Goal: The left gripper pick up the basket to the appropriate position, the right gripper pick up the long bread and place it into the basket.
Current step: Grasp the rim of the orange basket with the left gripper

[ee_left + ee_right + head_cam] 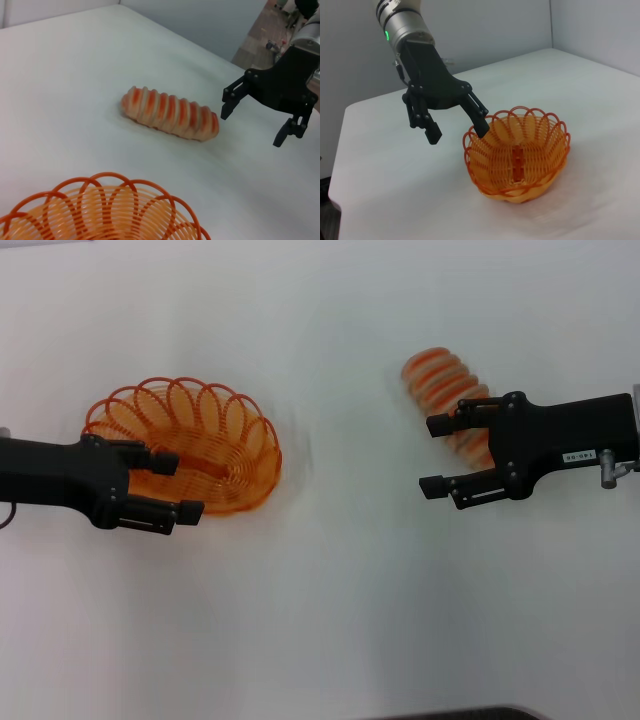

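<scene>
- Left hand (172, 487) sits at the near rim of the basket (215, 430), fingers apart, one over the rim inside and one outside, nothing gripped yet.
- Basket rests on the counter (330, 620), tilted slightly; it's empty, only the wire base shows.
- Right hand (437, 455) hovers open at the near end of the long bread (445, 390), holding nothing.
- Bread lies flat on the counter, well apart from the basket.
- You'll likely want the basket positioned before the bread goes in.
</scene>
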You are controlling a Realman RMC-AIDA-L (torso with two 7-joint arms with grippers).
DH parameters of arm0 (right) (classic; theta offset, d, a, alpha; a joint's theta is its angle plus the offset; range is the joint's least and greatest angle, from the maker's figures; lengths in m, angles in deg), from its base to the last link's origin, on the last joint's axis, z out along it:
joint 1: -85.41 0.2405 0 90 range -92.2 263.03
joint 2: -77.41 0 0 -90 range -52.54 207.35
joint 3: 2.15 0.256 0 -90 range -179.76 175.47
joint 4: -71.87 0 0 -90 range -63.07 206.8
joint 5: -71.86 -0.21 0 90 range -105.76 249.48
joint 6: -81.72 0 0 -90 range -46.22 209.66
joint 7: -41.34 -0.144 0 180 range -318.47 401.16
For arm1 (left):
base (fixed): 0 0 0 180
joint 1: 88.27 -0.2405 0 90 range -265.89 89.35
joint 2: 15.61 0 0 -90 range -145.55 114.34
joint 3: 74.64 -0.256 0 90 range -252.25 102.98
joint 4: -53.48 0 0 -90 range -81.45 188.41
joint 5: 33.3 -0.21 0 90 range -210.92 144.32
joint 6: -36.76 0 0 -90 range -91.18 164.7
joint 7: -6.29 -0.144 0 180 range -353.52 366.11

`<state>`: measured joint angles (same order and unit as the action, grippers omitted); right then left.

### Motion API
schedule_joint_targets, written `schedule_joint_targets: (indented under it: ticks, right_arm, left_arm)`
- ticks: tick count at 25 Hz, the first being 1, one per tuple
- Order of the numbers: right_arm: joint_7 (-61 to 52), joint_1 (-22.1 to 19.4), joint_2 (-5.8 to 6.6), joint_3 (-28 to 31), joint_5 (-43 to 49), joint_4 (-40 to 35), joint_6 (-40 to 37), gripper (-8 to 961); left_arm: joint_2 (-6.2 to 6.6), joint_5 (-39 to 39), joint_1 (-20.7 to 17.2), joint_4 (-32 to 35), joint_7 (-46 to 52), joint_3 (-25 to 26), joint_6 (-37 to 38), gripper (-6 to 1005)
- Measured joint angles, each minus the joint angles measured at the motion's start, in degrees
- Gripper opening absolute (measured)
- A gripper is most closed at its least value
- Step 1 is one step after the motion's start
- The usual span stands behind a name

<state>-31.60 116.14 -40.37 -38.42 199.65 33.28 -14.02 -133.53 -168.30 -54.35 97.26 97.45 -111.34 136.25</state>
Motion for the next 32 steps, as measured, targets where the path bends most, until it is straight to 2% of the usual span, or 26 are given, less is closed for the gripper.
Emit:
schedule_joint_targets:
  ticks: [17,22,26,32]
  right_arm:
    - [0.05,0.13,-0.18,-0.67,0.0,0.07,1.37,861]
    - [0.12,0.15,-0.25,-0.96,-0.01,0.1,1.49,861]
    - [0.15,0.24,-0.28,-1.33,-0.06,0.1,1.59,861]
    - [0.36,0.47,-0.26,-1.35,-0.06,-0.3,1.61,861]
  left_arm:
    - [-0.12,1.3,-0.12,0.67,1.31,0.6,0.07,872]
    - [0.14,5.81,-0.06,2.88,4.32,4.74,1.67,872]
    - [1.03,9.54,-0.02,4.65,7.52,9.35,3.03,872]
    - [3.57,9.88,1.02,8.02,17.42,13.38,1.9,873]
